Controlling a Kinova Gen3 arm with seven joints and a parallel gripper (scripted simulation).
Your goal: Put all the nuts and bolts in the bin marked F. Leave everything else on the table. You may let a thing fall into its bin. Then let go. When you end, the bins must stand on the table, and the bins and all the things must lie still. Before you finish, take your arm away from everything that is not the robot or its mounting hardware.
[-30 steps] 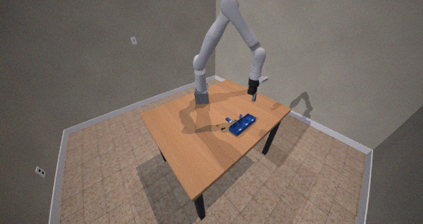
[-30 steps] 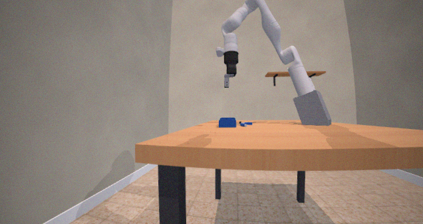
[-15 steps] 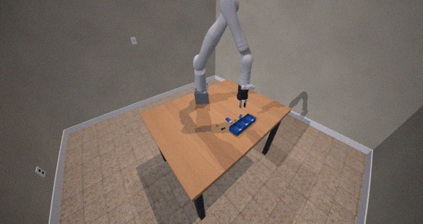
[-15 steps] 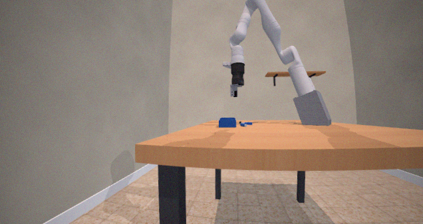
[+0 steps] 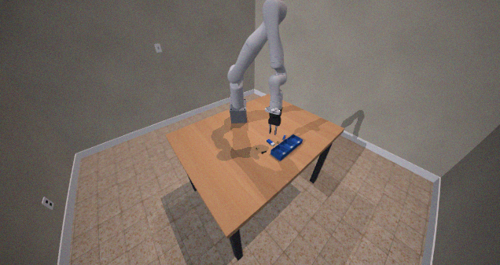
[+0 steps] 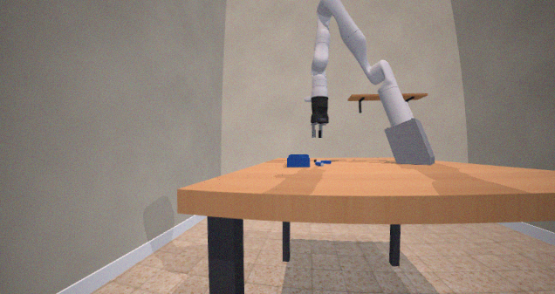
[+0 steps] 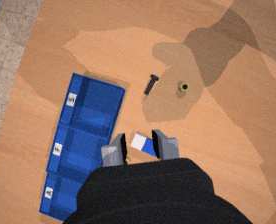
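Gripper hangs above the table, fingers apart and empty.
Exterior view shows it high over the bins; wrist view shows a bolt and nut beyond: small, stiff, likely slippery; pinch the bolt's shank.

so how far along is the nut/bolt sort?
Done: nothing visibly binned; the blue bins look bare inside. In hand: nothing; the open gripper hangs above a small blue-and-white item beside the bins. Left: the dark bolt and nut lie on the table.
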